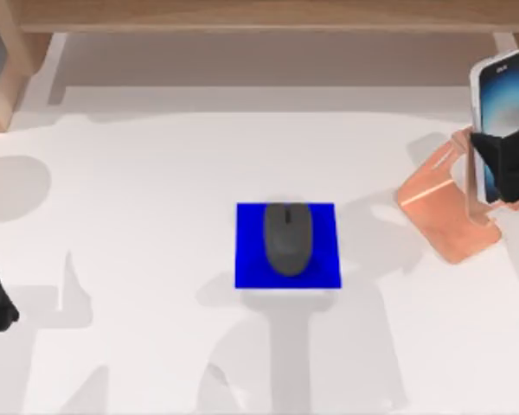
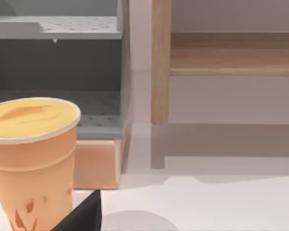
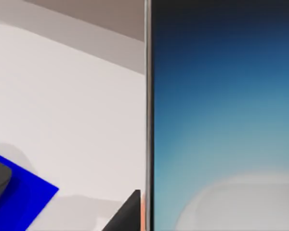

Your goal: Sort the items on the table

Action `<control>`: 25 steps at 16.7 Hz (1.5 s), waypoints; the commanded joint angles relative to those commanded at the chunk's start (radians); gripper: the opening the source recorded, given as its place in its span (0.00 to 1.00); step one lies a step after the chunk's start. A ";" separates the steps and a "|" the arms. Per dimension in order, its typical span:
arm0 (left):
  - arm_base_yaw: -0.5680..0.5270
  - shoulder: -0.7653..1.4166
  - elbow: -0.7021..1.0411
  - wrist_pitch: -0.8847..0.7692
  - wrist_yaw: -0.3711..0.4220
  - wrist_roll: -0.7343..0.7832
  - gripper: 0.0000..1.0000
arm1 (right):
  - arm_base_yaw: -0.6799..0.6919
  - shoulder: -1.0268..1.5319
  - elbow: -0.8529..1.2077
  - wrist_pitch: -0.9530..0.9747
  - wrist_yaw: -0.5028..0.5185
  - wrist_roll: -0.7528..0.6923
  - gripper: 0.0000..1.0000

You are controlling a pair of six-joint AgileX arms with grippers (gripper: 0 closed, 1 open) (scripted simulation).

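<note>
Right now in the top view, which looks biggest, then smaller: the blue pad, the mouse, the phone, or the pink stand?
1. Pink stand and blue pad: too alike to rank.
2. Phone, partly behind the right claw and raised nearer the camera, so unsure.
3. Mouse, smallest.

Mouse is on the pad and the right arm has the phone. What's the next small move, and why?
Probably ease the right gripper down so the smartphone seats on the copper stand. It is held upright just above the stand, while the mouse already lies on the blue pad.
</note>
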 joint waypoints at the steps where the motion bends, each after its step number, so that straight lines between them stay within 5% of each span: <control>1: 0.000 0.000 0.000 0.000 0.000 0.000 1.00 | 0.000 0.000 0.000 0.000 0.000 0.000 0.00; 14: 0.000 0.000 0.000 0.000 0.000 0.000 1.00 | 0.000 0.000 0.000 0.000 0.000 0.000 0.98; 25: 0.000 0.000 0.000 0.000 0.000 0.000 1.00 | 0.001 -0.018 -0.014 -0.006 0.002 0.001 1.00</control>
